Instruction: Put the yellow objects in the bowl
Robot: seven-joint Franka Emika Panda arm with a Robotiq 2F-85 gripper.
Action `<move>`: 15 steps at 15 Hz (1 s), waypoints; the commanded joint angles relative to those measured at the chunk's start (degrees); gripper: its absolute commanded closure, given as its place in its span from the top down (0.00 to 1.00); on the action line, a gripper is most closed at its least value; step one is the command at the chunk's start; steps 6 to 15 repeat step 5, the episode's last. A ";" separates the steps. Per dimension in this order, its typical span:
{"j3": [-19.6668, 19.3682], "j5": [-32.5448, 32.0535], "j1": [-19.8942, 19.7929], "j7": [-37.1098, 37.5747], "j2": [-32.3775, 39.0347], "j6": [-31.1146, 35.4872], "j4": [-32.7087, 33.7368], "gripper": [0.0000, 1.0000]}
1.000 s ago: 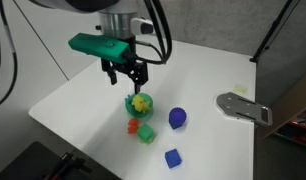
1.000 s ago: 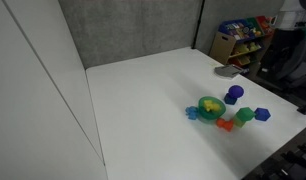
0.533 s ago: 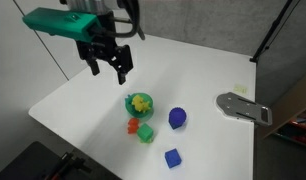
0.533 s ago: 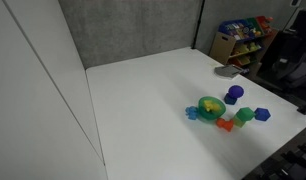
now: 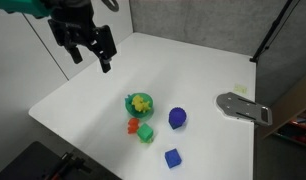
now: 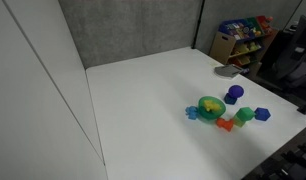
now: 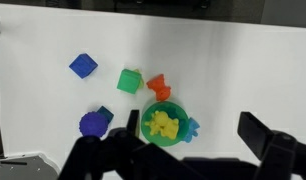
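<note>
The green bowl (image 5: 139, 103) stands on the white table and holds the yellow objects (image 5: 141, 101). Both exterior views show it, with the bowl (image 6: 210, 106) and the yellow pieces (image 6: 210, 104) inside. In the wrist view the bowl (image 7: 146, 128) sits below centre with the yellow pieces (image 7: 163, 125) in it. My gripper (image 5: 89, 55) is open and empty, high above the table, roughly over the bowl. In the wrist view its fingers (image 7: 183, 140) frame the bowl from far above.
An orange piece (image 5: 132, 125), a green cube (image 5: 146, 133), a blue ball (image 5: 177, 118) and a blue block (image 5: 172, 157) lie round the bowl. A small blue piece (image 7: 190, 127) touches the bowl's side. A grey metal plate (image 5: 243, 106) lies at the table's edge.
My gripper has risen and moved slightly sideways. The yellow pieces stay in the bowl. Nothing else moved.
</note>
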 commanded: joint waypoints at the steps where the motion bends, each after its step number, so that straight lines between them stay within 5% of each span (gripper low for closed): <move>1: 0.16 0.05 -0.05 -0.01 -0.27 -0.12 0.03 1.00; 15: 0.20 0.05 -0.02 -0.01 -0.46 -0.12 -0.10 1.00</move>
